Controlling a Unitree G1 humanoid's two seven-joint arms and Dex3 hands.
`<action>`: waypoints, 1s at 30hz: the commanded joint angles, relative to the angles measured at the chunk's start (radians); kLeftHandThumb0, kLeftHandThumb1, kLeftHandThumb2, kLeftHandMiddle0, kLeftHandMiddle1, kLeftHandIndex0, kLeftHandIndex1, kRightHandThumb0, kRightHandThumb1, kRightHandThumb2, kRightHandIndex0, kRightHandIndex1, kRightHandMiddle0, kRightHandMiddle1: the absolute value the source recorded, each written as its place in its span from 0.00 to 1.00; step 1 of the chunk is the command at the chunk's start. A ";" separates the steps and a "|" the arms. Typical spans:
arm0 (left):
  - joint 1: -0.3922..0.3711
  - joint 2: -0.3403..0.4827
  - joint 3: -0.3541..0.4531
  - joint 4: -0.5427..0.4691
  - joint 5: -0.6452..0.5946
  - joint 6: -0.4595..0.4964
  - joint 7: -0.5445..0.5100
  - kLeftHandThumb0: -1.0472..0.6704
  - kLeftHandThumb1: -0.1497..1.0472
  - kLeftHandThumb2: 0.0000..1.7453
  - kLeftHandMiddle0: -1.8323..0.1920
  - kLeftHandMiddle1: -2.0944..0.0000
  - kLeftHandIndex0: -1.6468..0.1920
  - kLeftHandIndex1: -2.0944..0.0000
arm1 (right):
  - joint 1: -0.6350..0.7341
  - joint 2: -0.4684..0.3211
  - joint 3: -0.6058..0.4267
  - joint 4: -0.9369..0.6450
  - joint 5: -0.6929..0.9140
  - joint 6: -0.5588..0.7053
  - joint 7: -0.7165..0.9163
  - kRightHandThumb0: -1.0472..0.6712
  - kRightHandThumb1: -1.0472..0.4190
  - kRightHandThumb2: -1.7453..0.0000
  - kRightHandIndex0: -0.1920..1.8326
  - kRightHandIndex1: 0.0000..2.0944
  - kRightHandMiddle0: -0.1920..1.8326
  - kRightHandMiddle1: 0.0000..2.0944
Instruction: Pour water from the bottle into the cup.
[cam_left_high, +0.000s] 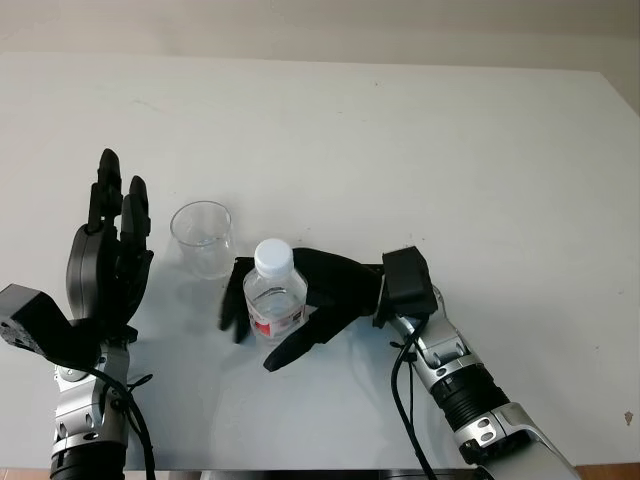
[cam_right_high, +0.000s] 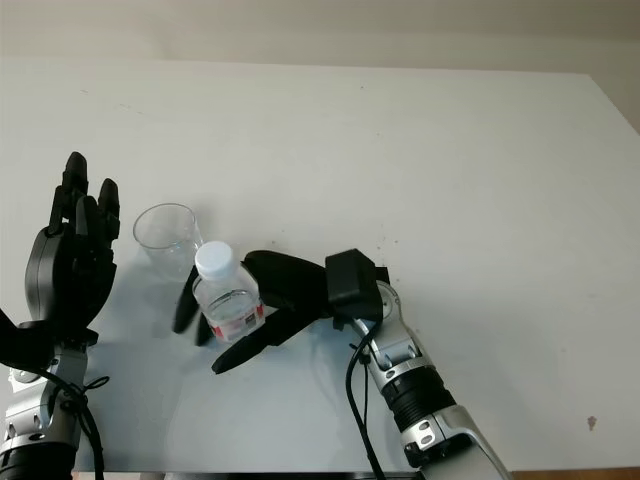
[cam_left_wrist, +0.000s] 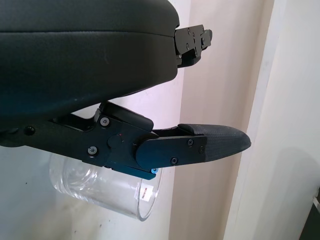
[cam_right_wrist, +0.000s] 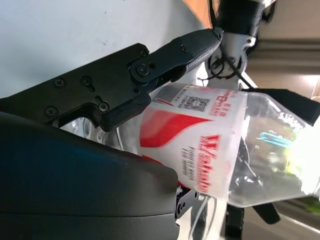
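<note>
A clear plastic water bottle (cam_left_high: 274, 297) with a white cap and a red-and-white label (cam_right_wrist: 200, 145) stands upright on the white table (cam_left_high: 450, 150). My right hand (cam_left_high: 255, 335) reaches in from the right and wraps it, fingers behind and on its left side, thumb in front. The bottle's body lies against the palm in the right wrist view. A clear plastic cup (cam_left_high: 202, 237) stands upright just behind and to the left of the bottle, also seen as the cup (cam_left_wrist: 100, 190) beneath my left hand's fingers. My left hand (cam_left_high: 105, 250) is held up, open, just left of the cup.
The table's far edge meets a pale wall at the top of the head views. Its right edge runs down the upper right, and its front edge lies just below my forearms.
</note>
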 joint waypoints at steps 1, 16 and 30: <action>0.010 -0.002 -0.001 -0.017 0.006 -0.011 -0.001 0.16 1.00 0.27 0.96 0.97 0.97 0.97 | 0.027 0.006 0.011 -0.019 -0.027 -0.055 -0.045 0.26 0.03 0.96 0.59 1.00 0.51 1.00; 0.018 0.001 0.006 -0.011 0.004 -0.016 -0.002 0.16 1.00 0.27 0.96 0.97 0.97 0.97 | 0.025 0.008 -0.031 0.034 -0.079 -0.125 -0.291 0.35 0.00 0.75 0.84 1.00 0.66 1.00; 0.038 -0.009 0.000 -0.037 -0.002 0.010 0.008 0.17 1.00 0.26 0.97 0.98 0.97 0.97 | -0.417 -0.066 -0.139 0.359 -0.220 -0.131 -0.636 0.41 0.00 0.72 0.82 1.00 0.66 1.00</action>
